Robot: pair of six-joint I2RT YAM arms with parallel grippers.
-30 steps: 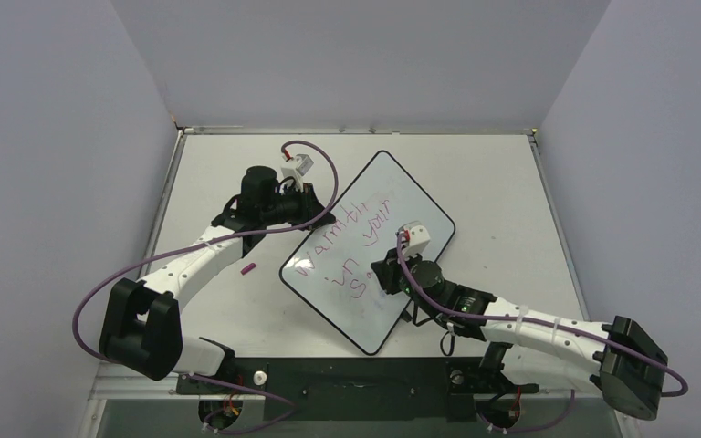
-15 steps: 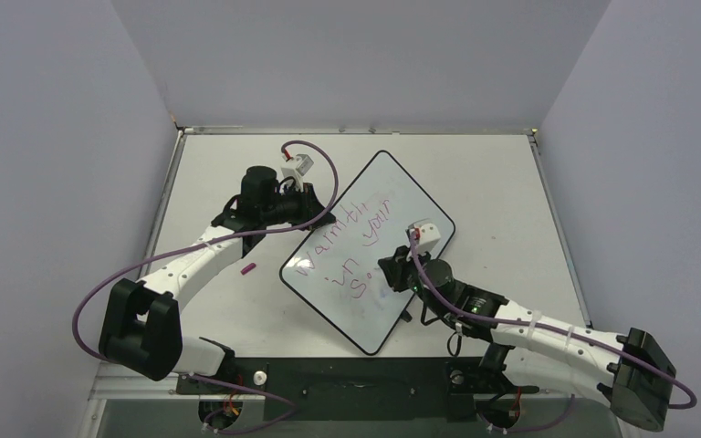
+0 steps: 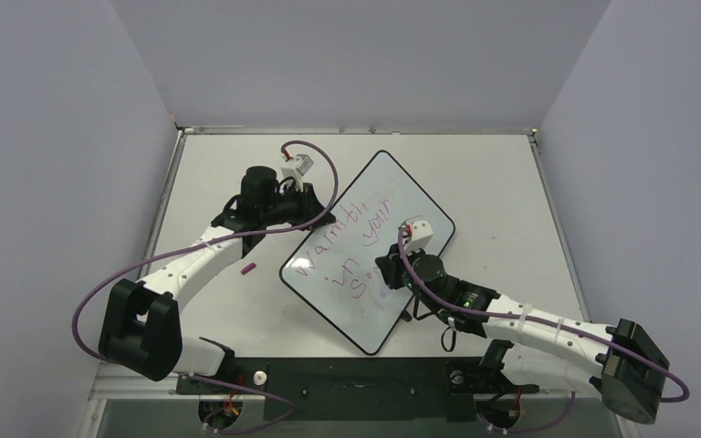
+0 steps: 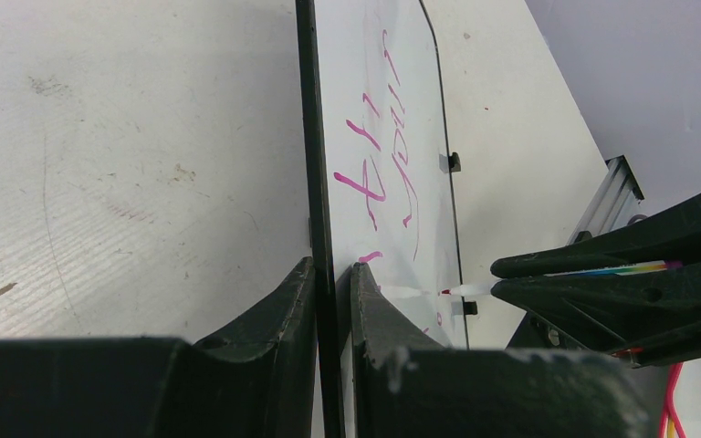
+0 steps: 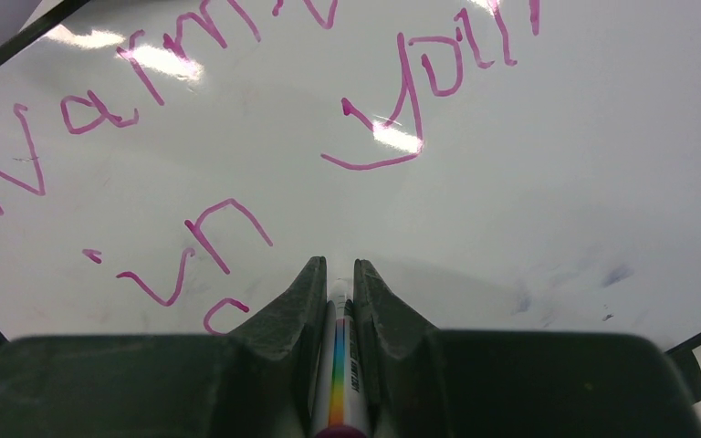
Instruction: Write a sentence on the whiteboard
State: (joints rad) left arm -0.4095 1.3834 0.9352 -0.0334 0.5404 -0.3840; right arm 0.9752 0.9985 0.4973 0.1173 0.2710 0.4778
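Stock for you to check: one large glossy white whiteboard (image 3: 392, 182) with a thin black rim, lying askew in the middle of one off-white tabletop (image 3: 493, 173). Its left edge is pinched in the narrow left gripper (image 4: 333, 269). One pink-magenta handwritten sentence (image 3: 351, 242), in three lines; the third is unfinished. One white marker (image 5: 342, 365) with a rainbow band, clamped in the closed right gripper (image 5: 340, 274), tip at the board beside that third line. One small magenta cap-like piece (image 3: 249, 268) lies loose left of the board. Changed in the last second: the right wrist swung out and returned, and the third line seems one stroke longer, so "soul" is likely underway. The left arm is unmoved.
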